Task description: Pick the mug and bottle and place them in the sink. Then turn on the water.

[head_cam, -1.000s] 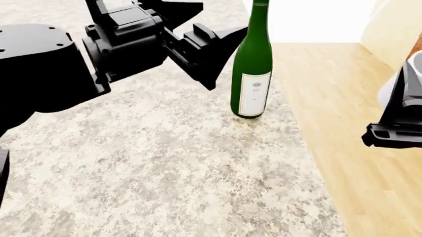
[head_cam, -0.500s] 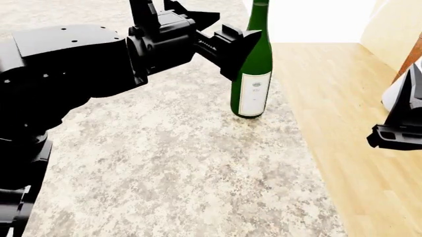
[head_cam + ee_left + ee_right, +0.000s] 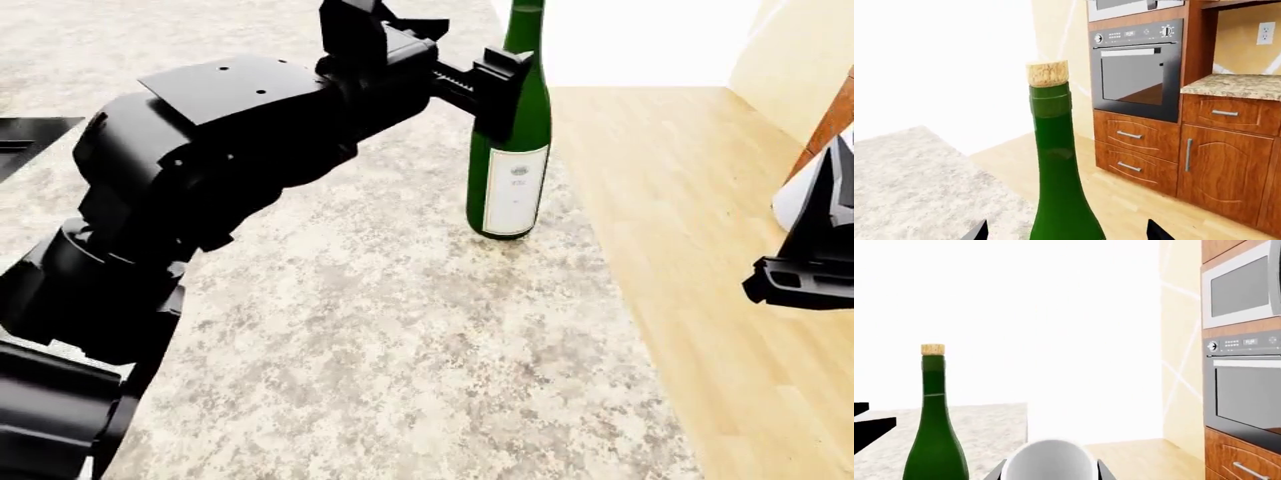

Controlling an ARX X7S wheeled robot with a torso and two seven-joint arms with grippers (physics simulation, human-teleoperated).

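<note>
Left gripper (image 3: 497, 80) now advanced, spread either side of bottle (image 3: 511, 150); ready to pinch. Right gripper (image 3: 1047, 475) pinching mug (image 3: 1048, 461).

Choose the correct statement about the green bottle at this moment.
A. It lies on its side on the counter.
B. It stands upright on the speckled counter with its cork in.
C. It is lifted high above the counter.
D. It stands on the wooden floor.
B: the bottle stands upright on the counter, and the cork sits in its neck.
</note>
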